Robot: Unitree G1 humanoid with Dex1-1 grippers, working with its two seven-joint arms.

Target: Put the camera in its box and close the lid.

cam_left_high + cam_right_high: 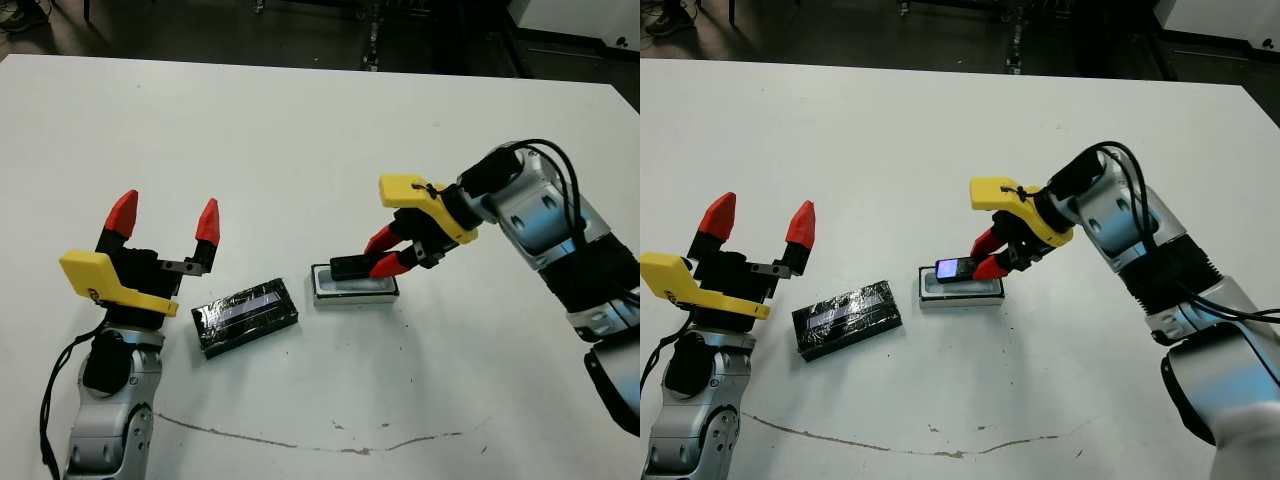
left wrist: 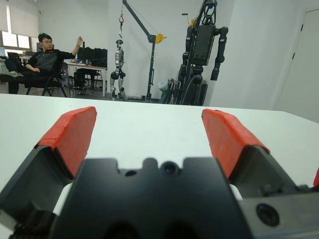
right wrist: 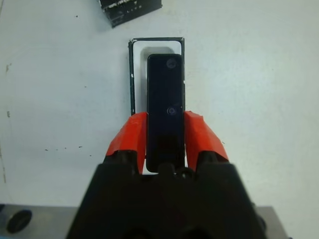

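No text, label, brand, number or sign can be read on anything here.

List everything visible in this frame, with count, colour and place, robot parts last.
Camera: one, matte black, held over the box.
Box: one, white inside with dark rim, mid-table below the camera.
Lid: one, glossy black with pale strip, on the table to the left of the box.
Table: one, white, with a thin dark line marked near its front edge.
Person: one, seated beyond the table.
Left gripper: red-tipped jaws open, raised left of the lid, holding nothing.
Right gripper: red-tipped jaws closed on the camera.
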